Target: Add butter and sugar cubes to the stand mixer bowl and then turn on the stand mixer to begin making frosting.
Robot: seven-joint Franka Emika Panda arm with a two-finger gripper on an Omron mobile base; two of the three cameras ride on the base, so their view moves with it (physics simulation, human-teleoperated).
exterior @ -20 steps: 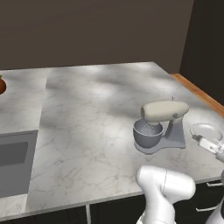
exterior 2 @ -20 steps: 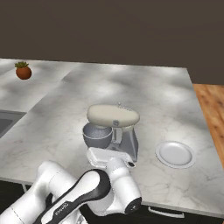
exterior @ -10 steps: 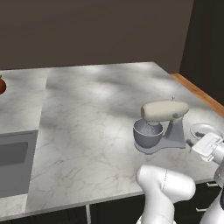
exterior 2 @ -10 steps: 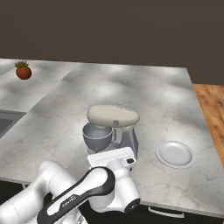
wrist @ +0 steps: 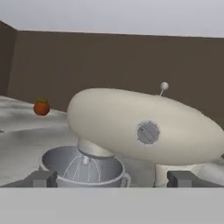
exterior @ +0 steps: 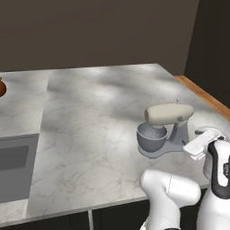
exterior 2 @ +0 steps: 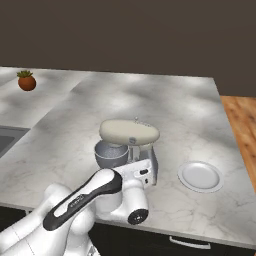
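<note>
The stand mixer [wrist: 144,131] on the marble worktop [exterior: 90,121] bears no legible markings; the pincer [wrist: 111,178], spread wide, faces its round side dial [wrist: 147,133].

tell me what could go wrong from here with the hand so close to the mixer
1. The open hand faces the rounded cream-beige stand mixer closely; pushing forward could bump its head instead of the round grey dial.
2. The wire whisk sits inside the deep grey stand mixer bowl, leaving little room to drop anything in.
3. No butter or sugar is visible in the bowl, so switching on now may be premature.
</note>
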